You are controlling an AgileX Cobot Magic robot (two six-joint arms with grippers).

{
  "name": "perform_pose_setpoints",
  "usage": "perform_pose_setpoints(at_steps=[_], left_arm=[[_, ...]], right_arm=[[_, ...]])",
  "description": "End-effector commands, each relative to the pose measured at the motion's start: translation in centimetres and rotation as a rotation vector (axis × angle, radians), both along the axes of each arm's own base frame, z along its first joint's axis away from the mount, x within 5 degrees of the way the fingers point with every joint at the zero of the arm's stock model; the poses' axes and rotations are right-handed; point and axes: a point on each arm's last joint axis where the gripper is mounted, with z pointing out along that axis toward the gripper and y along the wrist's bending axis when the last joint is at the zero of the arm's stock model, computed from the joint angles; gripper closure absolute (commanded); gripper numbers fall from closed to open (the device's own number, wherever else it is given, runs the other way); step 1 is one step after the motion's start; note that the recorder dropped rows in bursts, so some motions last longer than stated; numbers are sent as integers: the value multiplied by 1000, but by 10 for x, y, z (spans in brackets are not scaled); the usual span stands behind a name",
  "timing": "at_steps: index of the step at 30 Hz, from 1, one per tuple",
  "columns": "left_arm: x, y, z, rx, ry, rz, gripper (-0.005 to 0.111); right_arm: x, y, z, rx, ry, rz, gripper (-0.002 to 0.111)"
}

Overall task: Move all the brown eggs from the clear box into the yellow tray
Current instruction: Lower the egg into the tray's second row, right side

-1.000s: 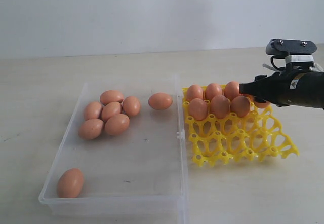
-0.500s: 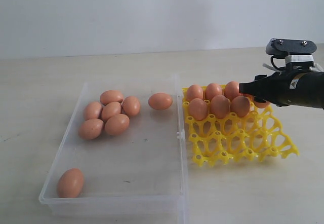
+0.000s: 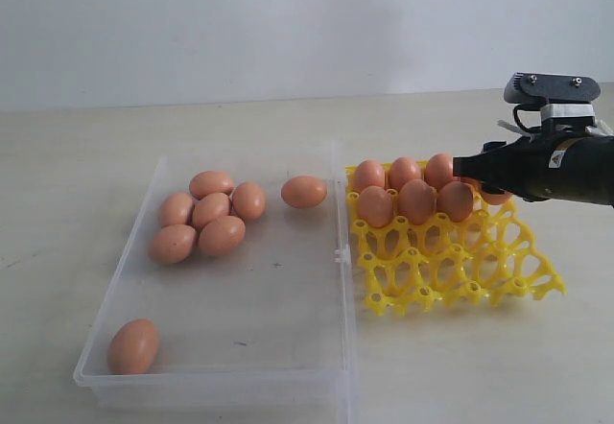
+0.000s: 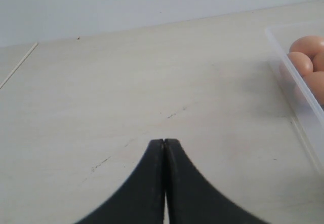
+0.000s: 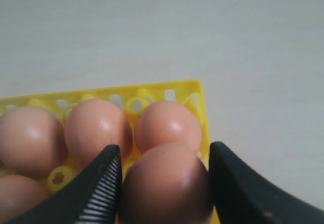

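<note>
The clear box [image 3: 288,290] lies on the left with several brown eggs [image 3: 211,215] bunched at its far end. One egg [image 3: 304,191] lies alone near the far right wall and another [image 3: 133,345] in the near left corner. The yellow tray [image 3: 451,270] beside it holds several eggs [image 3: 416,200] in its two back rows. My right gripper [image 3: 470,167] [image 5: 164,150] hovers over the tray's back right, shut on a brown egg [image 5: 164,188] that fills the gap between its fingers. My left gripper [image 4: 164,142] is shut and empty above bare table, left of the box's rim [image 4: 298,87].
The tray's front rows of cups [image 3: 460,280] stand empty. The box's open lid or side flap [image 3: 345,251] meets the tray's left edge. A pale wall [image 3: 288,21] rises behind the table.
</note>
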Motion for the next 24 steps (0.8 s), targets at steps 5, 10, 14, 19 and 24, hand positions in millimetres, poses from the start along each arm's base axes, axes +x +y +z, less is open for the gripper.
perform_pose_setpoints(at_steps=[5,10,14,19,24], left_arm=[[0,0,2,-5,-16,3,107],[0,0,2,-5,-16,3,107],[0,0,2,-5,-16,3,107],[0,0,2,-5,-16,3,107],[0,0,2,-5,-16,3,107]], right_arm=[[4,-1,3,0,-37,4,63],[4,-1,5,5,-52,3,63],[5,-1,5,7,-58,2,60],[5,-1,5,8,-61,2,50],[4,-1,4,5,-46,1,49]])
